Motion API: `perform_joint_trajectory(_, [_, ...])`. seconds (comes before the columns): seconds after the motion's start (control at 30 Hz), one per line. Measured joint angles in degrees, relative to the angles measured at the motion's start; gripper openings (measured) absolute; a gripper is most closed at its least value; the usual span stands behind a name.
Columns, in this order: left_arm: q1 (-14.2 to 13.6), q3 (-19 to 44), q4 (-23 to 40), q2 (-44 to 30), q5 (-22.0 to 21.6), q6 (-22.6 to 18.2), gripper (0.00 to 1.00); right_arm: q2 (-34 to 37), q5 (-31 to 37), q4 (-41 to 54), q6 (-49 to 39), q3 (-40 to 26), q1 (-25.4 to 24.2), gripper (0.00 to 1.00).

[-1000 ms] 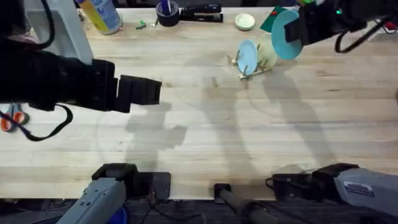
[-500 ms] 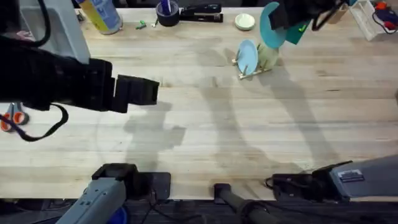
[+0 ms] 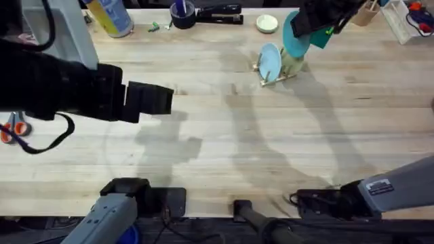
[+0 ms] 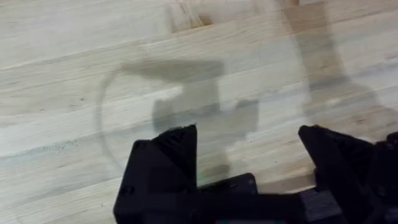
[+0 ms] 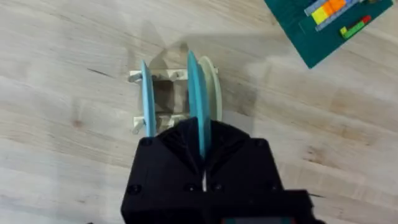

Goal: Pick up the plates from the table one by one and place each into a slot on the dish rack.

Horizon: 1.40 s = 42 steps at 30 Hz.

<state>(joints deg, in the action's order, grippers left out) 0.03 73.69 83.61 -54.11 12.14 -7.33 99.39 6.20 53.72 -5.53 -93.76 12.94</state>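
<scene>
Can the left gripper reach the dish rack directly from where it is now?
Probably yes. The left gripper hangs open over bare table, with nothing between it and the dish rack. However, the right gripper holds the turquoise plate above that rack, so they could collide.

Open room: the light wooden plank bench (image 3: 271, 135) lies bare across its middle and near side.
Rack: the small light-wood dish rack (image 5: 163, 93) holds an upright pale blue plate (image 5: 147, 96) and cream plate (image 5: 215, 93); the right end effector (image 5: 200, 158) grips a turquoise plate (image 5: 195, 99) edge-on over the gap between them.
Far edge: a green building-block baseplate (image 5: 314, 25) and small white round dish (image 3: 266, 24) stand near the rack.

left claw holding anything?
No: in the left wrist view the left claw is open over bare table with nothing between its fingers.
</scene>
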Motion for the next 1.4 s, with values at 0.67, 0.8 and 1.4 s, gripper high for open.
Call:
perform_joint_trajectory(0.67, [0.0, 0.0, 0.0, 0.0, 0.0, 0.0, 0.995, 1.3, -2.5, 0.3, 0.8, -0.1, -0.5, 0.03])
perform_joint_trajectory(0.8, [0.0, 0.0, 0.0, 0.0, 0.0, 0.0, 0.995, 2.4, -2.6, 0.3, 0.8, -0.1, -0.5, 0.03])
perform_joint_trajectory(1.4, [0.0, 0.0, 0.0, 0.0, 0.0, 0.0, 0.995, 2.5, -2.6, 1.2, 0.8, -0.1, -0.5, 0.03])
